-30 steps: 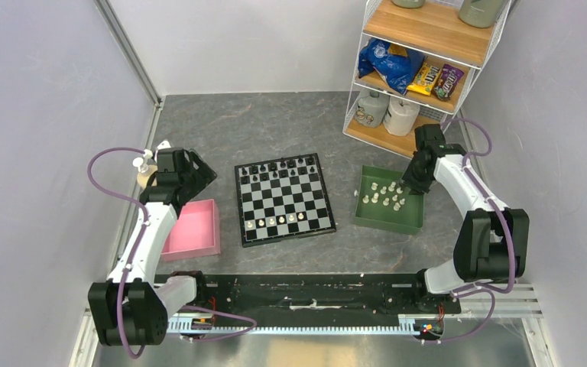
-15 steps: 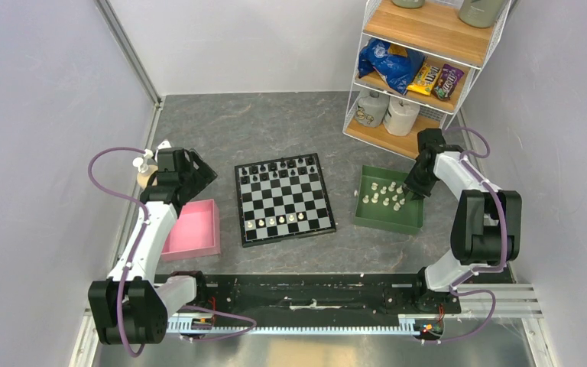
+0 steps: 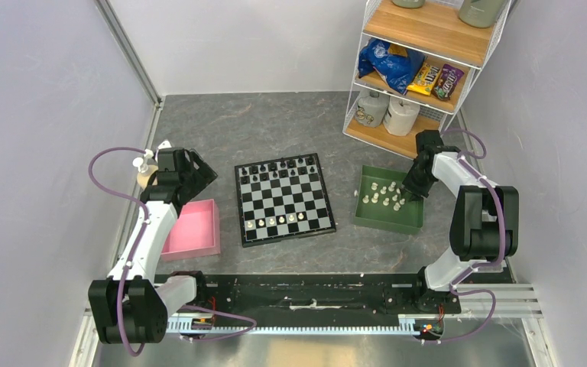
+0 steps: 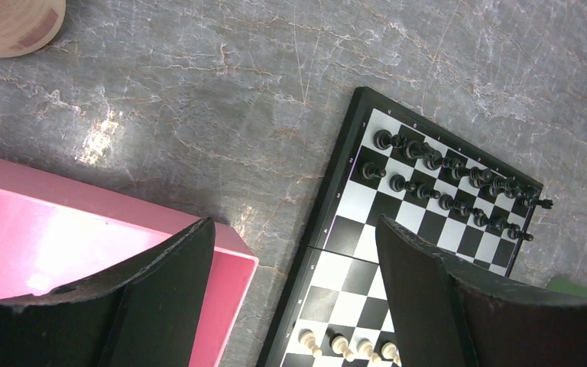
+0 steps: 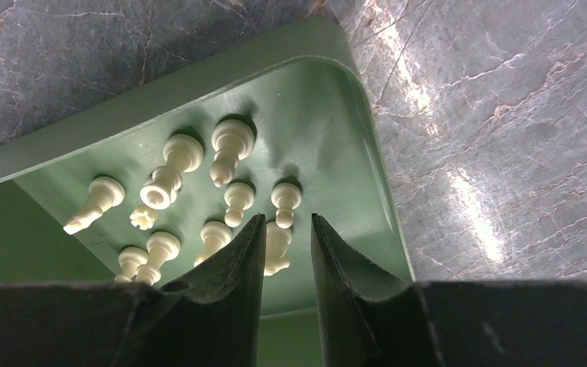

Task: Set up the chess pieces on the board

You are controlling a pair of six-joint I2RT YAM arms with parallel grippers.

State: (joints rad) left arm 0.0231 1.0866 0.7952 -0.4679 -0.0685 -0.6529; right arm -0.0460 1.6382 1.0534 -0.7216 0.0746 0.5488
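The board (image 3: 284,200) lies at the table's middle. Black pieces (image 3: 279,170) fill its two far rows, and several cream pawns (image 3: 275,222) stand in a near row. More cream pieces (image 3: 383,196) lie in the green tray (image 3: 386,220). My right gripper (image 3: 407,191) is down in the tray's far right corner. Its jaws (image 5: 287,220) stand narrowly open around one cream piece (image 5: 277,246), with a gap on the right side. My left gripper (image 3: 192,173) hangs open and empty between the pink tray and the board's left edge (image 4: 329,222).
A pink tray (image 3: 192,228) sits left of the board, empty as far as it shows. A wire shelf (image 3: 413,69) with snack bags and jars stands at the back right. A small wooden bottle stand (image 3: 147,174) is by the left wall.
My right gripper has dropped lower into the green tray, over the cream pieces. The left arm has not moved.
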